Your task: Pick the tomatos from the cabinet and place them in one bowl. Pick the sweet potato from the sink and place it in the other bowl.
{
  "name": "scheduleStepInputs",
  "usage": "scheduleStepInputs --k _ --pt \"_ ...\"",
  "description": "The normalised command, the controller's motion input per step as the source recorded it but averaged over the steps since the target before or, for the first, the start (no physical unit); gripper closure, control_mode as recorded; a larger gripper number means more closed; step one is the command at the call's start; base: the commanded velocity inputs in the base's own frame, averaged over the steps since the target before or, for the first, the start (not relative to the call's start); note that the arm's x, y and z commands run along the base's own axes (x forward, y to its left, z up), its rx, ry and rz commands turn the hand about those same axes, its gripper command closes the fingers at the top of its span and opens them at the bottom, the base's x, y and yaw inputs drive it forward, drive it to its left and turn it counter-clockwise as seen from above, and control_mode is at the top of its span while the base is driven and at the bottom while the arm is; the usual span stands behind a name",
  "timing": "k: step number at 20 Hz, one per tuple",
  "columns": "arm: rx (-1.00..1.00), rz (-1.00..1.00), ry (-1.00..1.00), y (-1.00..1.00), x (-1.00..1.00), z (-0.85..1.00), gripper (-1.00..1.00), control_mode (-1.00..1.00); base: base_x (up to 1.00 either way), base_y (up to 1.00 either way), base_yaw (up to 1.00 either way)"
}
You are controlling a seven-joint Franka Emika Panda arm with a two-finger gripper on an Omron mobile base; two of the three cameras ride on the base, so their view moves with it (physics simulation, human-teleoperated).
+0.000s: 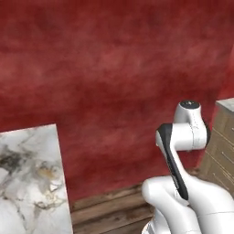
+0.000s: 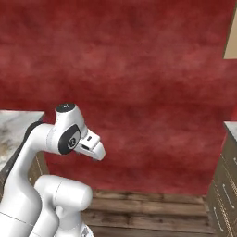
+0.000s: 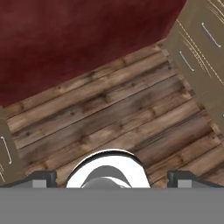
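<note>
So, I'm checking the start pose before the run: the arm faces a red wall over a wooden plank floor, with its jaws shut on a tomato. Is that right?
Not quite. The red wall and plank floor are right, but the hand view shows the gripper with its jaws wide apart and nothing between them, only floor below. The jaws are open and empty.

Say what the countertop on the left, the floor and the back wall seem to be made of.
Countertop: looks like polished marble, white with grey and tan veining. Floor: worn wood planks, with visible grain and seams. Back wall: matte mottled red, probably paint or plaster.
</note>
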Motion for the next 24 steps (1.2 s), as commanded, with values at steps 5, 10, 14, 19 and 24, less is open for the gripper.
scheduleStepInputs --k 5,10,14,19,24 --pt "0.0 0.0 0.0 0.0 0.0 0.0 -1.0 1.0 0.11 0.02 -0.41" --pt "0.0 0.0 0.0 0.0 0.0 0.0 -1.0 1.0 0.07 0.0 -0.45" --pt "0.0 0.0 0.0 0.0 0.0 0.0 -1.0 1.0 0.04 0.0 -0.46" --pt "0.0 0.0 0.0 0.0 0.0 0.0 -1.0 1.0 0.07 0.0 -0.44" --pt "0.0 0.0 0.0 0.0 0.0 0.0 -1.0 1.0 0.12 0.03 -0.42"
